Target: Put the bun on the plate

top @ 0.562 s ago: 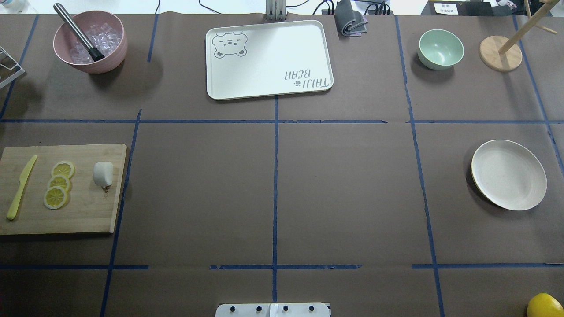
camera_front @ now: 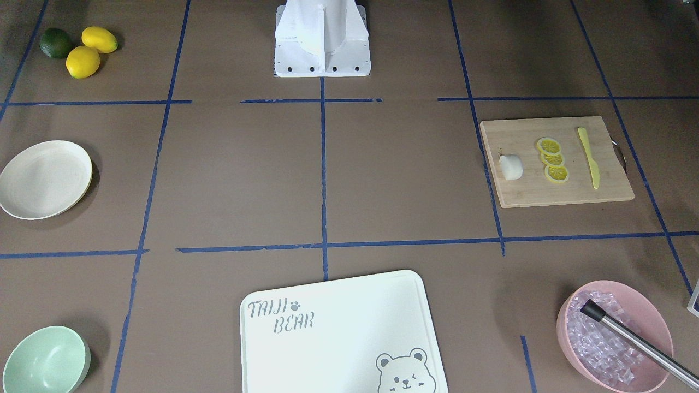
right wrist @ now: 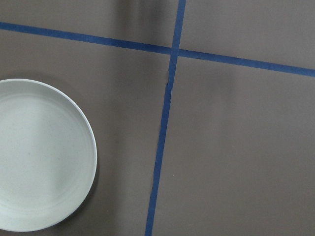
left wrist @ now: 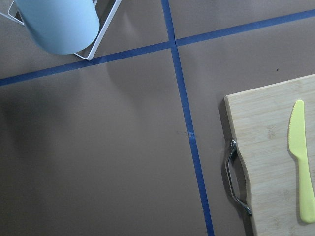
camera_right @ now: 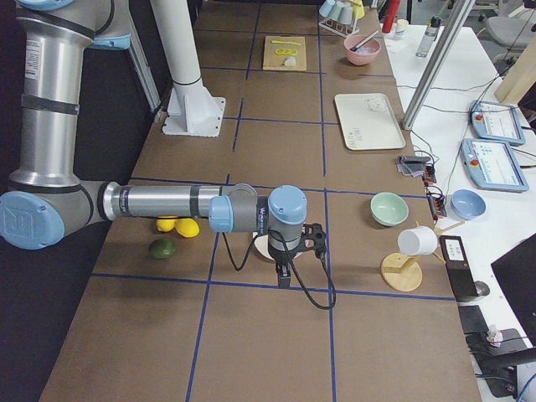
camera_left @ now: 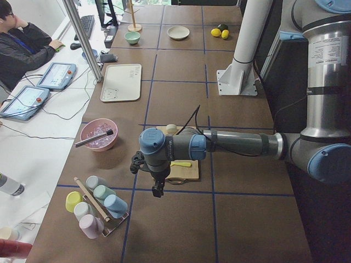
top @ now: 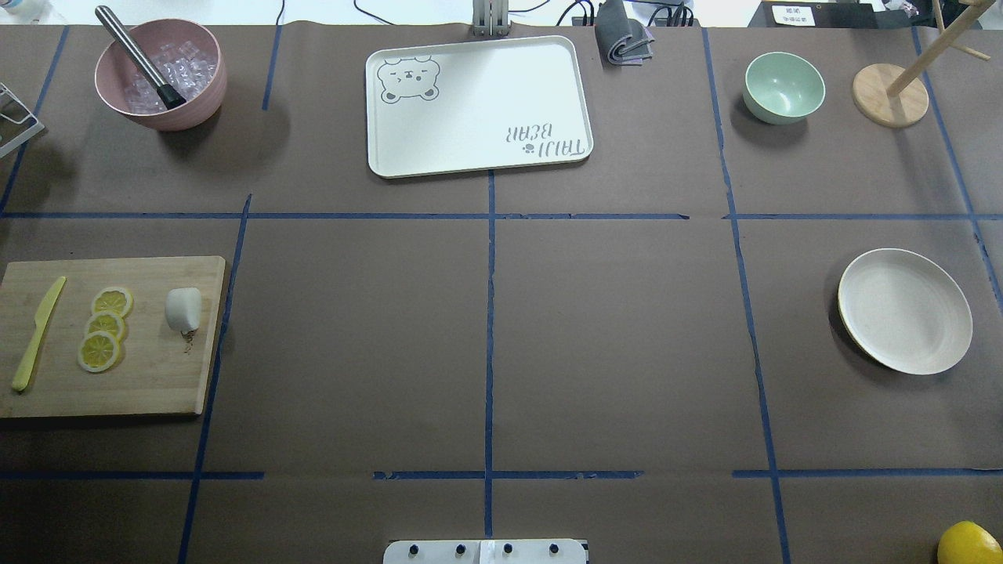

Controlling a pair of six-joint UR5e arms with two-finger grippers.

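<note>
The bun (top: 183,309) is a small white lump on the right end of the wooden cutting board (top: 149,376), also seen in the front-facing view (camera_front: 511,167). The empty cream plate (top: 905,311) sits far across the table on the right; its rim fills the left of the right wrist view (right wrist: 39,155). My left gripper (camera_left: 158,190) hangs past the board's outer end, away from the bun. My right gripper (camera_right: 285,279) hangs beside the plate. Both show only in side views, so I cannot tell if they are open or shut.
Three lemon slices (top: 104,327) and a yellow knife (top: 36,334) share the board. At the back stand a pink ice bowl (top: 161,74), a bear tray (top: 478,106), a mint bowl (top: 783,86) and a wooden stand (top: 891,95). A cup rack (camera_left: 96,205) stands off the board's outer end.
</note>
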